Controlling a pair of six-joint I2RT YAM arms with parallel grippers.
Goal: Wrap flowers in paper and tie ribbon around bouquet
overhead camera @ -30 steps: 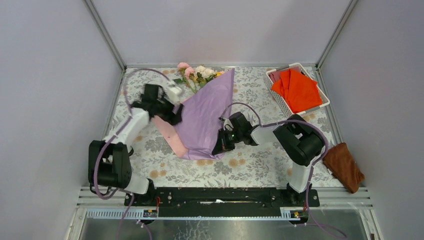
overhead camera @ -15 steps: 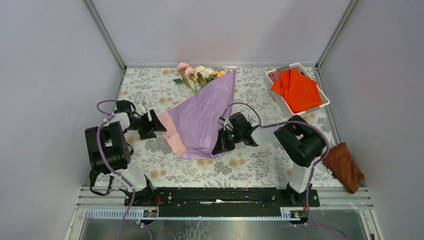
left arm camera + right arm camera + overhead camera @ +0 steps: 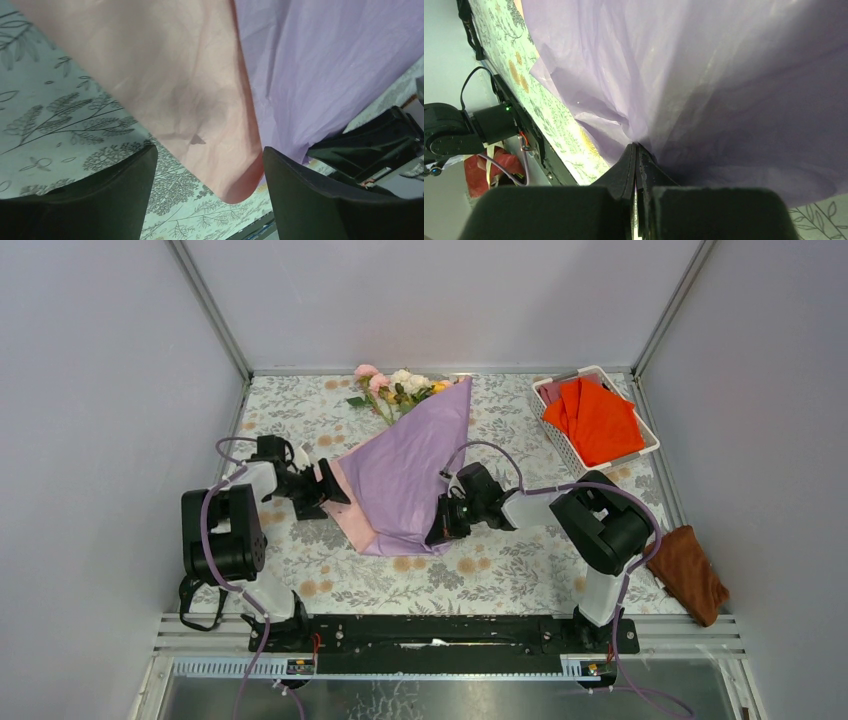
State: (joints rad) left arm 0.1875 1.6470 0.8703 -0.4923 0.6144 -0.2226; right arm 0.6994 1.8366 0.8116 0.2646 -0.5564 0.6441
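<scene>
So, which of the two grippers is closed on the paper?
The right gripper: its jaws are shut on the lilac edge of the paper. The left gripper stands open at the pink corner.

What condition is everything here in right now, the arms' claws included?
paper: folded over the flowers, lilac face up.
flowers: lying flat, blooms poking out.
left gripper: open at the paper's pink corner.
right gripper: shut on the paper's lilac edge.
orange cloth: folded in a white basket.
brown cloth: crumpled.

Lilac paper (image 3: 405,475) folded cone-like over flowers (image 3: 400,388), pink underside showing along left edge; blooms protrude at far end.
</scene>
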